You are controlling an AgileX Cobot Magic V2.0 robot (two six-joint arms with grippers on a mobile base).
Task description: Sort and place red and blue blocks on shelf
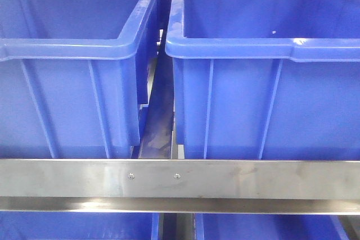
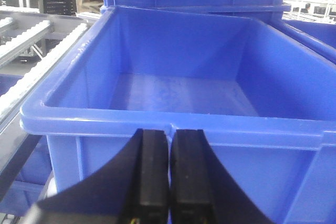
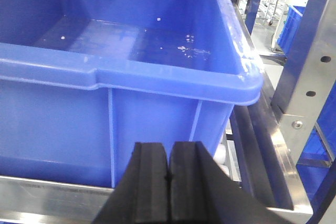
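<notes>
- Up front, two big blue bins are sitting side by side on the shelf (image 1: 180, 181), the left bin (image 1: 67, 49) and the right bin (image 1: 264, 49), with a narrow gap running between their facing rims.
- Both bins are standing just behind the brushed-metal front rail (image 1: 253, 179), where two small screws (image 1: 131, 176) are showing near the middle.
- Below the rail, the rims of two more blue bins (image 1: 79, 223) are peeking in at the bottom edge.
- The left pincer (image 2: 169, 171) is hanging just in front of the left bin's near rim, its two black pads pressed together with only a thin seam between them, holding nothing that can be seen.
- That bin is lying open at the top, its floor showing bare.
- The right pincer (image 3: 168, 182) is sitting likewise closed, pads meeting, low before the right bin's front wall and above the rail.
- Beside that bin's right corner, a steel upright (image 3: 310, 72) with holes is narrowing the room on that side.
- Neither the red nor the blue block is showing in any view.
</notes>
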